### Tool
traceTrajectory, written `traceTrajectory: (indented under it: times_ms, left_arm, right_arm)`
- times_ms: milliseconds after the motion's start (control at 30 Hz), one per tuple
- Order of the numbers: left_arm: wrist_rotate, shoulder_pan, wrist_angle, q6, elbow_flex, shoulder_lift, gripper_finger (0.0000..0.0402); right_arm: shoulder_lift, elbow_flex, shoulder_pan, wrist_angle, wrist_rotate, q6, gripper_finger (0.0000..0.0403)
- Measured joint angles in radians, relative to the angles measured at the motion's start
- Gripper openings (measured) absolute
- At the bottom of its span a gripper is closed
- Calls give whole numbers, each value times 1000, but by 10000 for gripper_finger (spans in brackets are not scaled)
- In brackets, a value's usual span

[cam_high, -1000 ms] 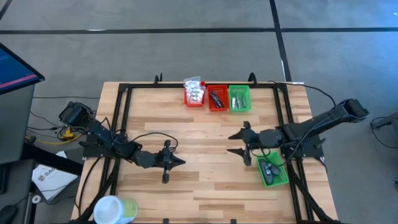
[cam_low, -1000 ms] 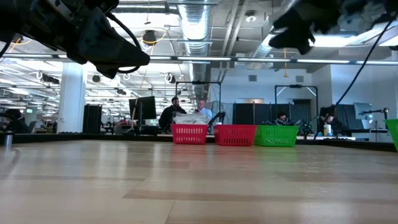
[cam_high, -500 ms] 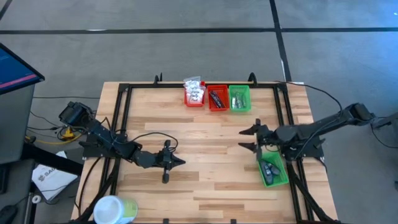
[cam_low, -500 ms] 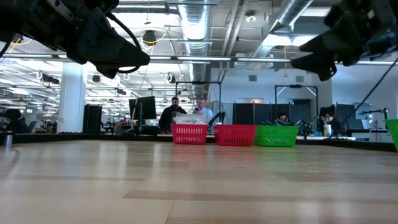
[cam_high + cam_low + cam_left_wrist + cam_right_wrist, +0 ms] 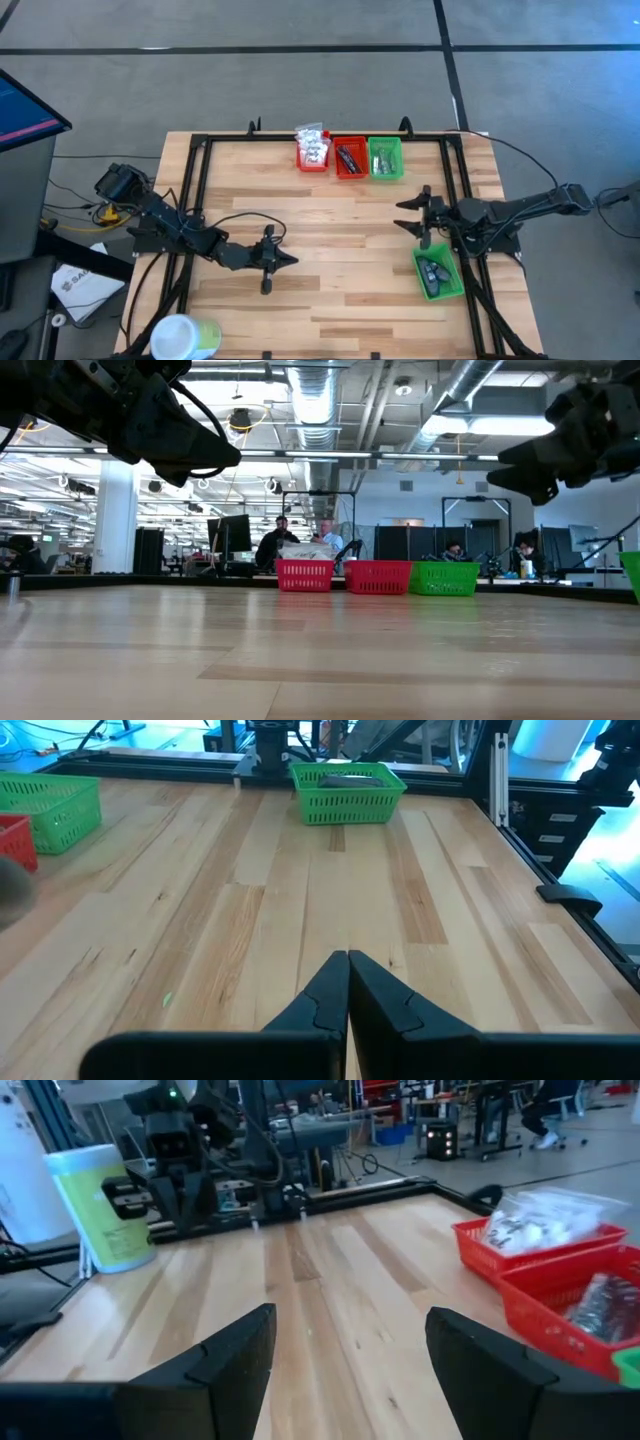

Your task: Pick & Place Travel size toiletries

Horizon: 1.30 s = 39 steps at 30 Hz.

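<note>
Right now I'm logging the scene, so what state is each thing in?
Left tool: shut, empty, above bare table.
Right tool: open, empty, beside the near green bin.
Near green bin: holds dark items.
Far green bin: holds items.
Middle red bin: holds dark sticks.
Left red bin: heaped with white packets.

From my station I see the wooden bench [image 5: 330,215] edged by a black metal frame [image 5: 195,215]. Three bins sit side by side at its far edge: a red bin [image 5: 312,160], a second red bin [image 5: 349,159] and a green bin [image 5: 385,158]. Another green bin [image 5: 438,275] sits near the right edge. A white-and-green tub [image 5: 182,336] stands on the near left corner. People sit at desks [image 5: 300,540] in the room beyond.
</note>
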Motion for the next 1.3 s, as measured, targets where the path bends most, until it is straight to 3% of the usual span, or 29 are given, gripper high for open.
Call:
traceTrajectory:
  times_ms: [233,333,467,633,867,967,1167,1300]
  left_arm:
    - [0,1,0,18,0,-5,1]
    - [33,5,6,98,0,-75,1]
    - [121,34,-65,104,0,-219,1]
    - [131,79,-165,159,0,-419,1]
    - [5,140,-396,217,-1,-680,1]
    - [-3,142,-436,213,-49,-789,1]
    - [118,142,-443,183,-223,-1039,1]
    - [273,142,-439,214,-284,-1190,1]
  right_arm:
    - [-145,0,-50,-147,55,24,249]
    - [-148,0,-60,-150,53,36,249]
    - [-144,0,-60,-150,51,35,249]
    - [-144,0,-60,-150,51,35,249]
    - [-144,-1,-59,-150,49,35,249]
    - [-144,-1,-59,-150,49,35,249]
    - [-144,-1,-59,-150,49,35,249]
    - [-144,-1,-59,-150,49,35,249]
